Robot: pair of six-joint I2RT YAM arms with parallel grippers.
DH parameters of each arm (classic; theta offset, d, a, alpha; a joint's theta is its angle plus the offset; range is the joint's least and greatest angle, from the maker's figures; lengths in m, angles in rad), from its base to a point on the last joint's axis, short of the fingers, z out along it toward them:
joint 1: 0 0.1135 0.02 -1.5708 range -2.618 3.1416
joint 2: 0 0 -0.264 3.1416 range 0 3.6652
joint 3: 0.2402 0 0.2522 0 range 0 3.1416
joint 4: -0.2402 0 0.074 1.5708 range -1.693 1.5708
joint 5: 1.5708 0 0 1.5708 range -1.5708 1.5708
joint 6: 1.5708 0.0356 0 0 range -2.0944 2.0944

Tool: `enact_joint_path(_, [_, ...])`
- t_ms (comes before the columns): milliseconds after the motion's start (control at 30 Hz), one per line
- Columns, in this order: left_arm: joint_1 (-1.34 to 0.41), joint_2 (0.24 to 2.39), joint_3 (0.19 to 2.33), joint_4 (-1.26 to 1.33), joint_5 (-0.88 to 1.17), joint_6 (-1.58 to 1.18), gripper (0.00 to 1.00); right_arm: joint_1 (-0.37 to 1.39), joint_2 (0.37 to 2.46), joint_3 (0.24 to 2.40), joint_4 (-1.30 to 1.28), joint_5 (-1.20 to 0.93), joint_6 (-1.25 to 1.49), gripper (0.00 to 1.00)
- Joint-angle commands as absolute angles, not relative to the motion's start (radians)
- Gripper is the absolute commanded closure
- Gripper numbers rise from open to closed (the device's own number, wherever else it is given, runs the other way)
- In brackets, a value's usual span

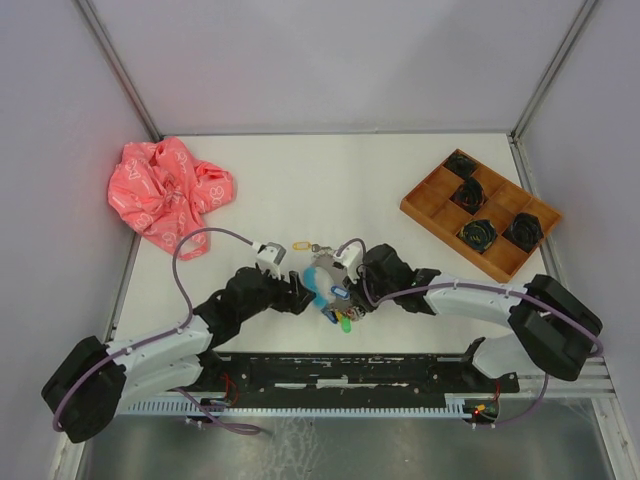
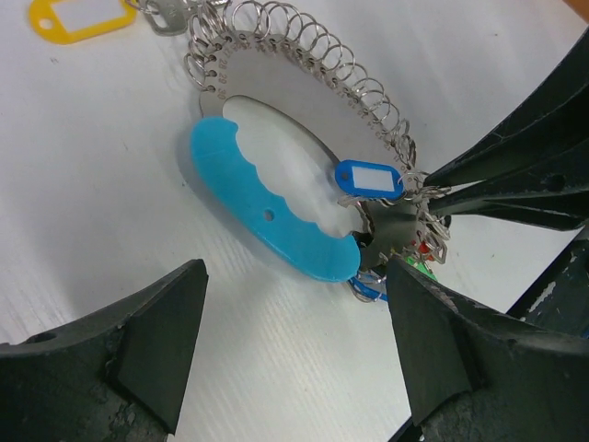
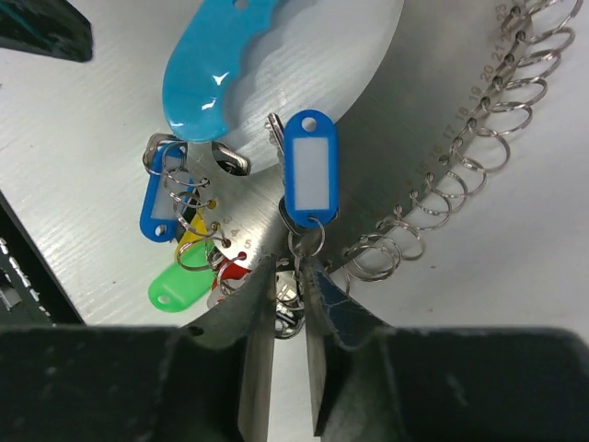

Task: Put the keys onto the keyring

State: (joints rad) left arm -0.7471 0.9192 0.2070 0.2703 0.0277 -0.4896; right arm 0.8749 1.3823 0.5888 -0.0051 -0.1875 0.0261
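While both arms meet at the ring plate (image 2: 285, 97):
left gripper (image 2: 293, 318): spread wide above blue handle (image 2: 262, 216)
right gripper (image 3: 291, 276): opening at split ring (image 3: 306, 241) of blue tag (image 3: 310, 175)

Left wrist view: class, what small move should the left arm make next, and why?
Probably close the left gripper on the blue scalloped plastic handle: its jaws stand open beside it, while the right gripper opens at a small steel split ring under the blue key tag at the round metal plate's edge. Steadying the otherwise unheld plate should help.
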Motion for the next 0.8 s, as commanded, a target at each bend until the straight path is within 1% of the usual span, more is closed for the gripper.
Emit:
enact_joint_path(0, [-0.742, 0.958, 0.268, 0.288, 0.047, -0.537, 0.15, 0.895, 1.369, 0.683, -0.085, -0.206, 0.067, 0.7])
enact_joint_path(67, [-0.742, 0.975, 0.283, 0.279, 0.058, -0.534, 0.15, 0.895, 1.341, 0.704, -0.144, -0.222, 0.055, 0.66])
enact_joint_path(167, [-0.743, 0.997, 0.308, 0.265, 0.069, -0.529, 0.15, 0.89, 1.285, 0.715, -0.208, -0.182, 0.051, 0.6])
enact_joint_path(300, [-0.743, 1.032, 0.341, 0.253, 0.081, -0.525, 0.16, 0.85, 1.263, 0.74, -0.275, -0.159, 0.055, 0.55])
enact_joint_path(400, [-0.749, 1.063, 0.367, 0.242, 0.094, -0.523, 0.17, 0.779, 1.284, 0.745, -0.285, -0.189, 0.083, 0.55])
enact_joint_path(567, [-0.766, 1.103, 0.405, 0.223, 0.096, -0.517, 0.17, 0.66, 1.317, 0.732, -0.224, -0.285, 0.135, 0.55])
enact_joint_path(767, [-0.769, 1.121, 0.416, 0.233, 0.077, -0.528, 0.17, 0.61, 1.33, 0.719, -0.173, -0.322, 0.122, 0.52])
